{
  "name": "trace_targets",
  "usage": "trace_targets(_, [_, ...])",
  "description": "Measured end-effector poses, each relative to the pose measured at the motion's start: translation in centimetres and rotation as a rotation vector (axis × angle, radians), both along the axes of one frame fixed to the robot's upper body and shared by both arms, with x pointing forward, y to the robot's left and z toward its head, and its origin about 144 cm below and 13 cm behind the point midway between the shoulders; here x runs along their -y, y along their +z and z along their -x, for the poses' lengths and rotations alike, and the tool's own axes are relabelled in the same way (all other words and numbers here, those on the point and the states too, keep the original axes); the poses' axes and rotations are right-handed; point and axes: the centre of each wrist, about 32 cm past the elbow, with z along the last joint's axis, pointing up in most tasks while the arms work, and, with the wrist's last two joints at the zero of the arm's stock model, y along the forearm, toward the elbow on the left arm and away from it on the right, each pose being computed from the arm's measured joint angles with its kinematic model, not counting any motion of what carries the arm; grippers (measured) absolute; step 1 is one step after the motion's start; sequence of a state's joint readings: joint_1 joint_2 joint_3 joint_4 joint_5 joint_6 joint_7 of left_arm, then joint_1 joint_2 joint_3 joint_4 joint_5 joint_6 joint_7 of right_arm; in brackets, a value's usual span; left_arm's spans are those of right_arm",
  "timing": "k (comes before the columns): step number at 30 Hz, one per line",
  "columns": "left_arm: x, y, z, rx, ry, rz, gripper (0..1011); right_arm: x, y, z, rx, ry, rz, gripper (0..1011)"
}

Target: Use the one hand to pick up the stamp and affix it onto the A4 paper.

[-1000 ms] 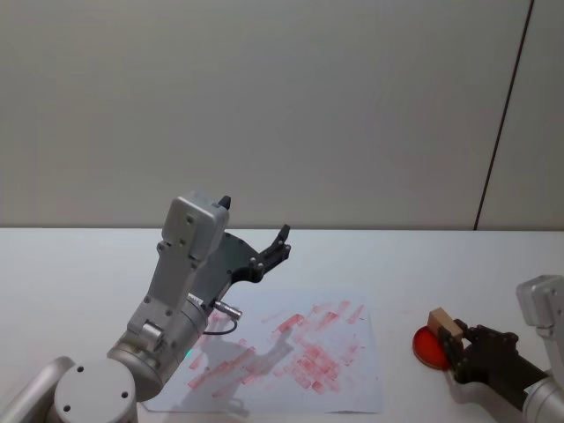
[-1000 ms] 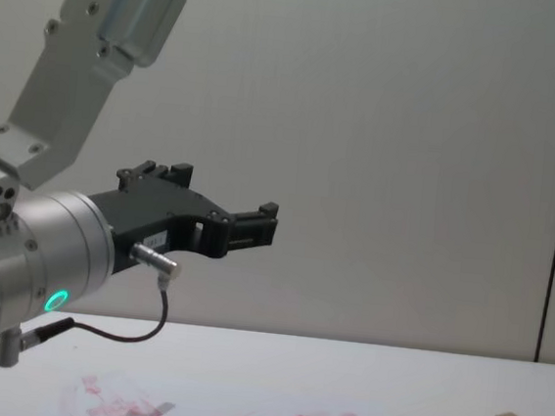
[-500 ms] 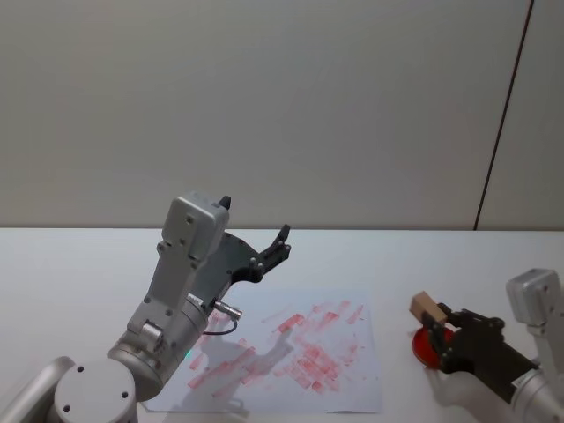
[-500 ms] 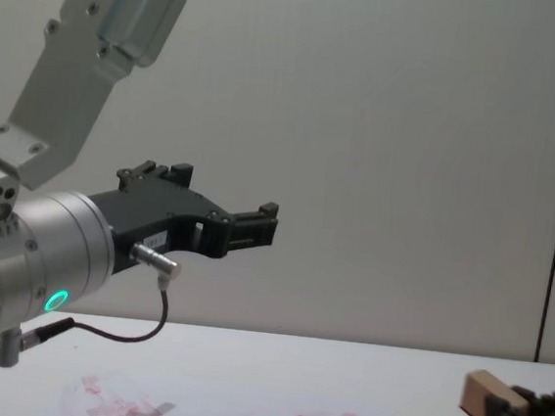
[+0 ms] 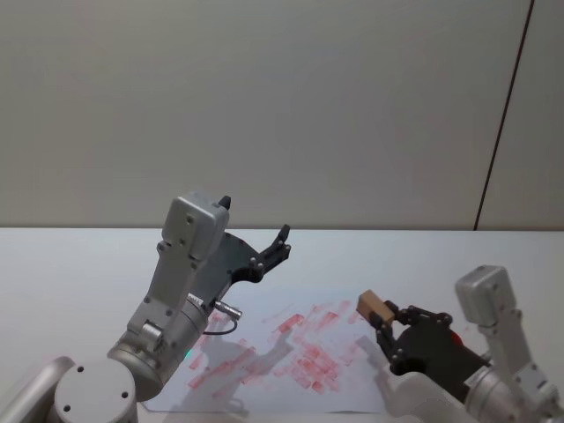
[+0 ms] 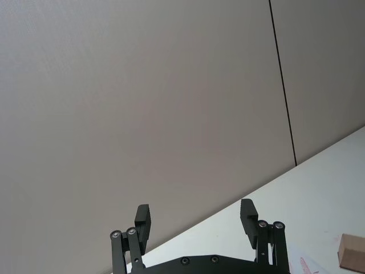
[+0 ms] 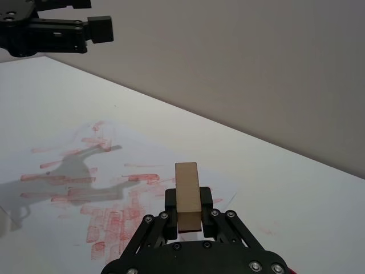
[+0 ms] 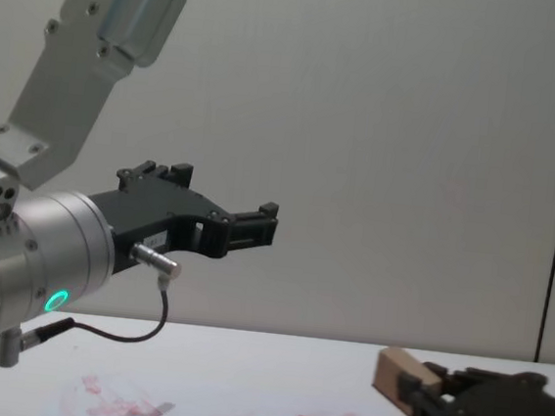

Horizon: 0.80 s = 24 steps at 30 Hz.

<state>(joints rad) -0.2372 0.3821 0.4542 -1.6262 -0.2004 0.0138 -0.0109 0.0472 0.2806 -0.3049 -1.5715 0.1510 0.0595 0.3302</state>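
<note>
One stamp in hand, held above the table; no lettering legible anywhere.

Right gripper [image 5: 385, 324], a black two-fingered claw on a pale grey arm, is clenched on the small rectangular pale tan wooden stamp [image 7: 186, 182]. Its pads pinch the block's flat sides, and most of it stands out past the fingertips. White A4 paper [image 5: 291, 352], smeared with red ink prints, lies below and ahead of those fingertips, apart from the block. Judged: block light, stiff, sturdy; smooth wood may twist when pressed, so a square hold on the flat sides suits. Sheet thin, loose, may shift. Left gripper [image 6: 195, 214], black on a silver wrist, parked well apart, fingers spread, empty. Stamp faces plain; prints unreadable.
</note>
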Motion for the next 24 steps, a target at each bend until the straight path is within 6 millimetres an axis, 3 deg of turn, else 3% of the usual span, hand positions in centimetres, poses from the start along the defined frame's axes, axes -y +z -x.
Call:
trace_targets(11, [0.0, 0.0, 0.0, 0.000, 0.000, 0.000, 1003, -2.6, -0.8, -0.6, -0.020, 0.034, 0.005, 214])
trace_targets(24, [0.0, 0.0, 0.0, 0.000, 0.000, 0.000, 1002, -4.1, -1.9, -1.6, -0.063, 0.028, 0.024, 214])
